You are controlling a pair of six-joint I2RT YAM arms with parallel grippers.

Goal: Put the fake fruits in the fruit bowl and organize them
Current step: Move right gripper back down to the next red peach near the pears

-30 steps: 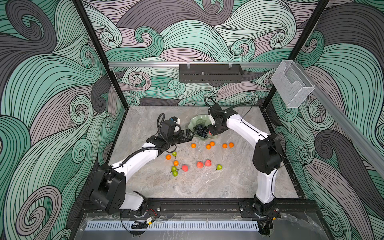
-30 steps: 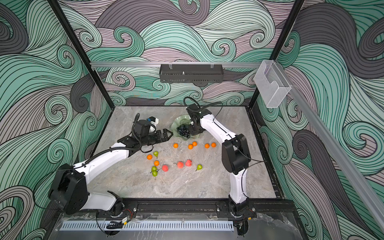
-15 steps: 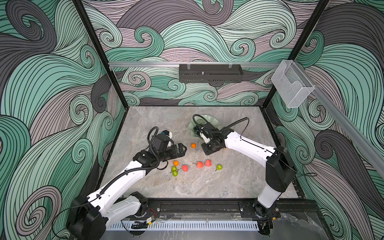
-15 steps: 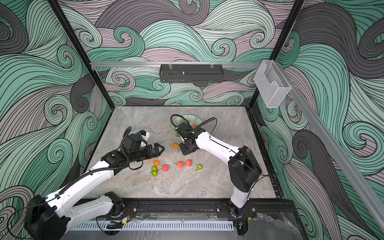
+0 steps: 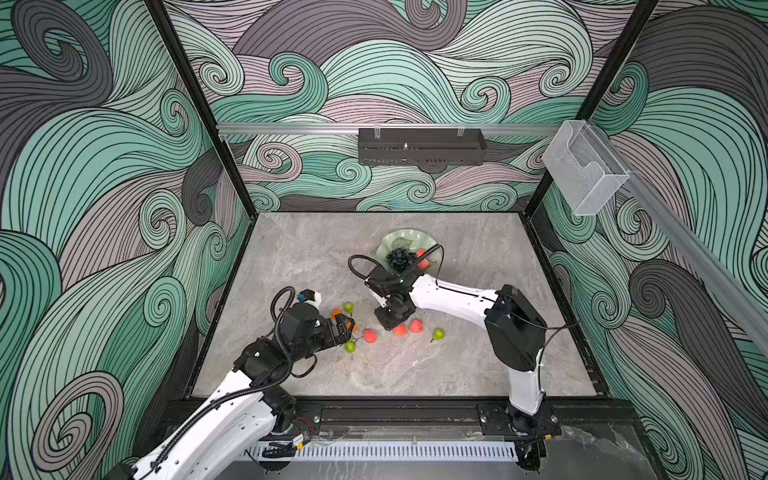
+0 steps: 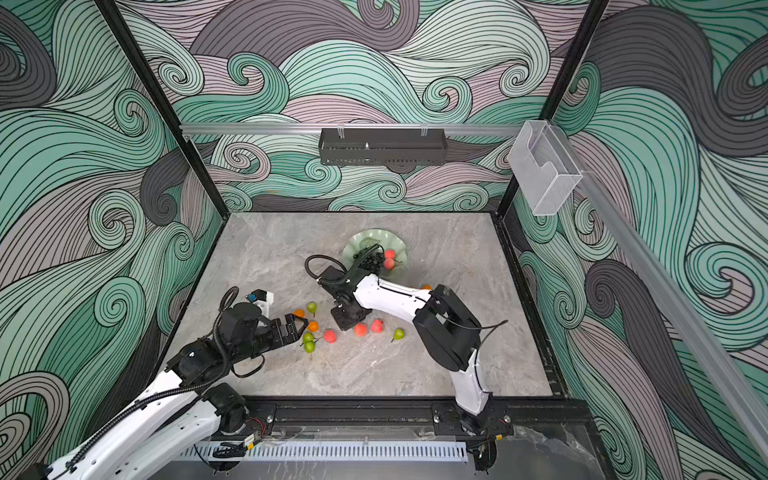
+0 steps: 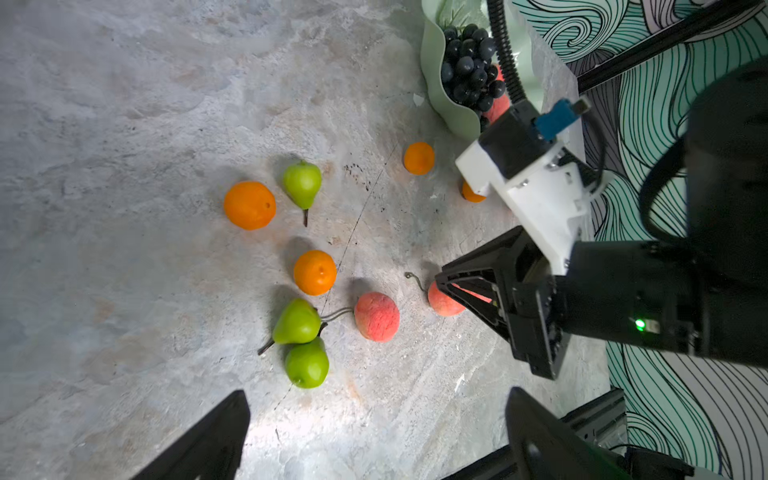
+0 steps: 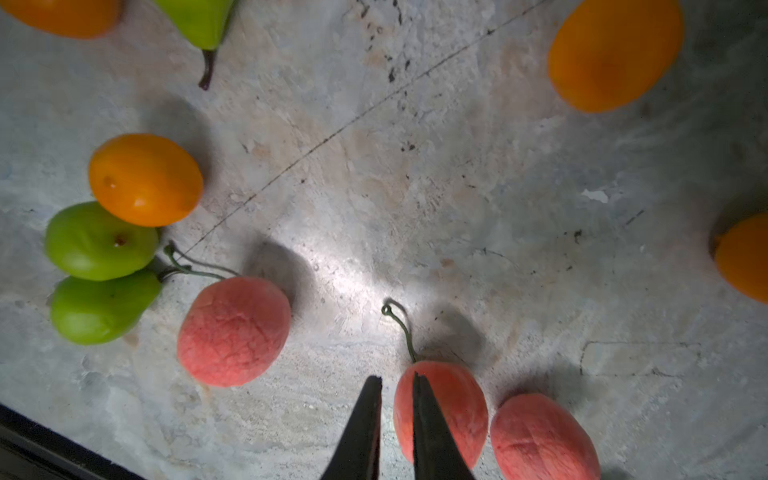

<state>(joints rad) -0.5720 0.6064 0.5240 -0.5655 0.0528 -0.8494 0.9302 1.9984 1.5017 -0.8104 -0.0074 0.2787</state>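
The pale green fruit bowl (image 5: 395,240) (image 6: 357,241) stands at the back middle and holds the dark grape bunch (image 5: 400,259) (image 7: 471,66) and peaches (image 6: 389,258). Oranges (image 7: 314,272), green pears (image 7: 297,322) and peaches (image 7: 377,316) lie loose on the table in front of it. My right gripper (image 5: 390,323) (image 8: 395,386) points down at the table, shut to a thin slit with nothing in it, one finger against a peach (image 8: 453,407). My left gripper (image 6: 300,328) (image 7: 374,436) hovers wide open just short of the pears (image 6: 308,342) and an orange (image 6: 313,326).
A lone pear (image 5: 438,333) lies to the right of the peaches. More oranges (image 7: 419,158) sit between the loose fruit and the bowl, partly under the right arm. The black front rail (image 5: 395,409) borders the table.
My right gripper has left the bowl and come down forward to the peaches. My left gripper has drawn back from near the bowl towards the front, over the pears and oranges.
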